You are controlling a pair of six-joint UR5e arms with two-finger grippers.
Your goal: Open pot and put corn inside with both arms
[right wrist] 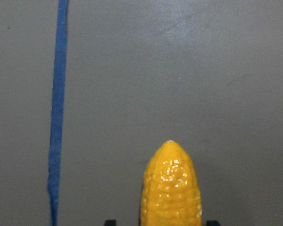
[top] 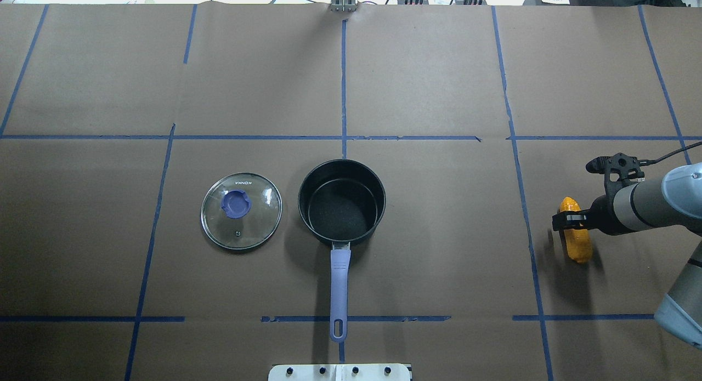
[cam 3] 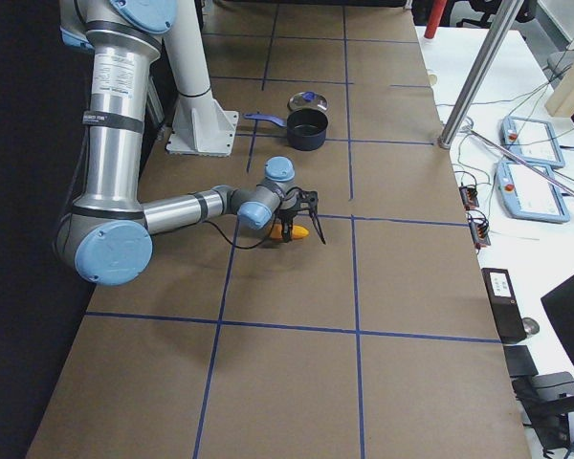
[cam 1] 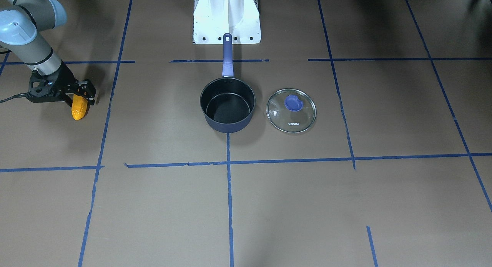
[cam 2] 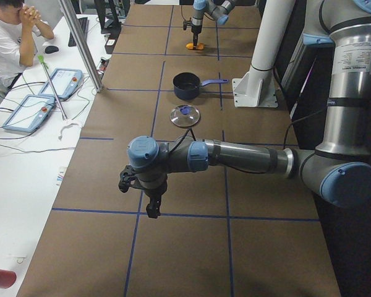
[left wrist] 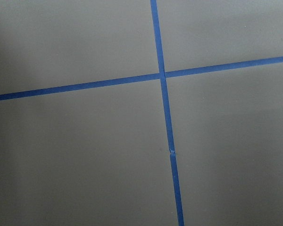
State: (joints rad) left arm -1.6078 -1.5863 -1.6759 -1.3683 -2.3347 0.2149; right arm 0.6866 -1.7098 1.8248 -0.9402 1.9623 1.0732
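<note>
Right gripper (cam 1: 78, 95) is down low at the corn (cam 1: 80, 108), far out on the robot's right side of the bench (cam 1: 346, 201). Its jaws stand one on each side of the cob's middle. The tapered tip pokes out ahead of them in the wrist view. There, the black jaw tips show just wide of the cob, so they are not yet pressed onto it, only straddling it. The corn rests on the bench.

Left gripper (cam 2: 149, 207) hovers over bare bench at the other end, well apart from everything. It shows only in the side view, so I cannot tell if it is spread or pressed together. Its wrist camera sees nothing but blue tape lines.

Now the score. The pot (cam 1: 226, 125) sits mid-bench, handle pointing at the robot's base. It is open and empty, with the black inside showing all the way round. The lid (cam 1: 291, 110) lies flat on the bench just beside it, knob up, on the robot's left. So the opening half looks done.

The corn half is barely begun. The cob is well apart from the pot, with a tape line and a broad stretch of bench between them. I'd judge what's left as a firm pinch on the cob, a lift, a carry across to above the rim, and a release inside.
</note>
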